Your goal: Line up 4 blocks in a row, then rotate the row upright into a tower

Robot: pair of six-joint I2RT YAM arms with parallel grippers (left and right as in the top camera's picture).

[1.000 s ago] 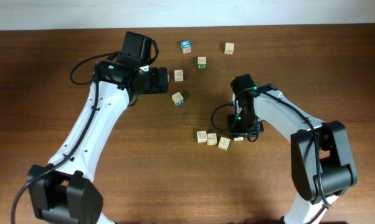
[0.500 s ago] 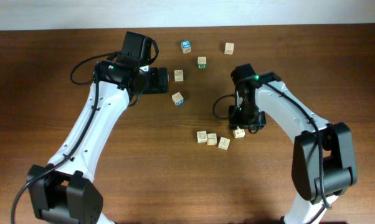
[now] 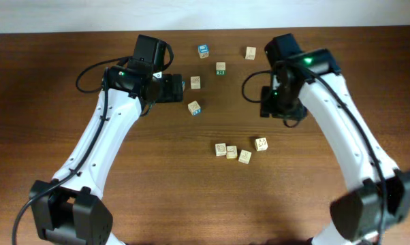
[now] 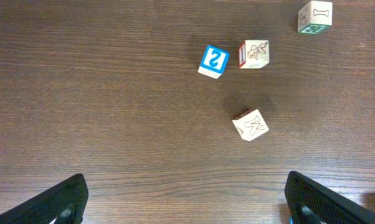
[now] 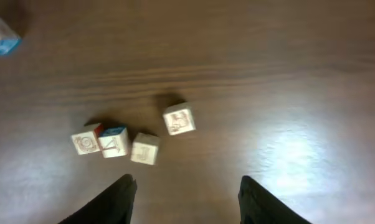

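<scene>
While both arms hang over the wooden tabletop (image 3: 69, 47), the four pale blocks lie in a loose cluster near its middle, on the side nearer the robot. Three of them form a short slanting row. The first block (image 3: 221, 148) and the second block (image 3: 231, 152) touch, and the third block (image 3: 244, 156) sits just beside the second. The fourth block (image 3: 261, 143) rests apart from the row, a little to its right and farther back, turned at a different angle. Faint printed figures show on their top faces but are too small to read. The right wrist view also shows a blue edge on the second block.

The right tool (image 5: 187, 196) hovers above the cluster with its fingers spread and nothing between them. All four blocks lie on the wood ahead of its fingertips, untouched.

The left tool (image 4: 186, 193) is spread wide and empty, well apart from the cluster, over the back of the tabletop. Ahead of it lie a cube marked W (image 4: 250, 124), a cube with a blue 2 face (image 4: 213, 61), a picture cube (image 4: 254, 54) just beside that, and a cube with a green side (image 4: 314, 17).
</scene>
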